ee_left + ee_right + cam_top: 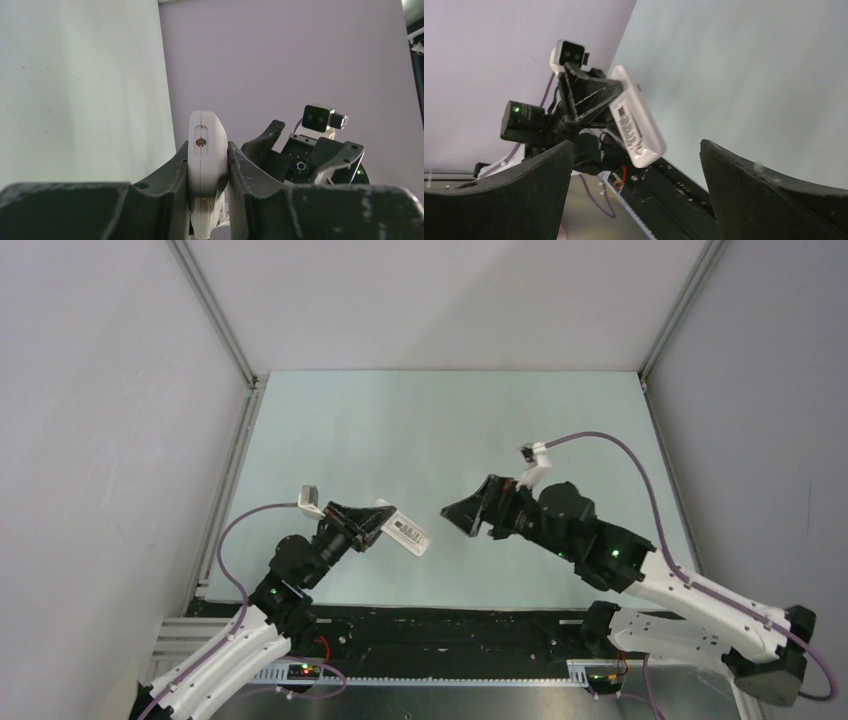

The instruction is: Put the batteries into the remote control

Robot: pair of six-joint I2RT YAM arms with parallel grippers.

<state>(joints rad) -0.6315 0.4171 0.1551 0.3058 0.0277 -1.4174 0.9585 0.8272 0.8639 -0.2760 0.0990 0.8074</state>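
Black left gripper (207, 167) clamps the slim white plastic remote control (205, 132) aloft, apparently presenting its labelled back to the wide-spread right gripper (458, 516).

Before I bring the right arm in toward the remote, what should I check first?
1. Remote gripped firmly: ok. The left gripper clamps it from both sides and holds it off the table.
2. Right gripper free: ok. It is wide open and empty.
3. Batteries located: not ok. None show in any view.
4. Battery recess open: cannot tell. The labelled back faces the right gripper, but no open recess shows.
5. Grippers clear of each other: ok. There is a gap between them in the top view.
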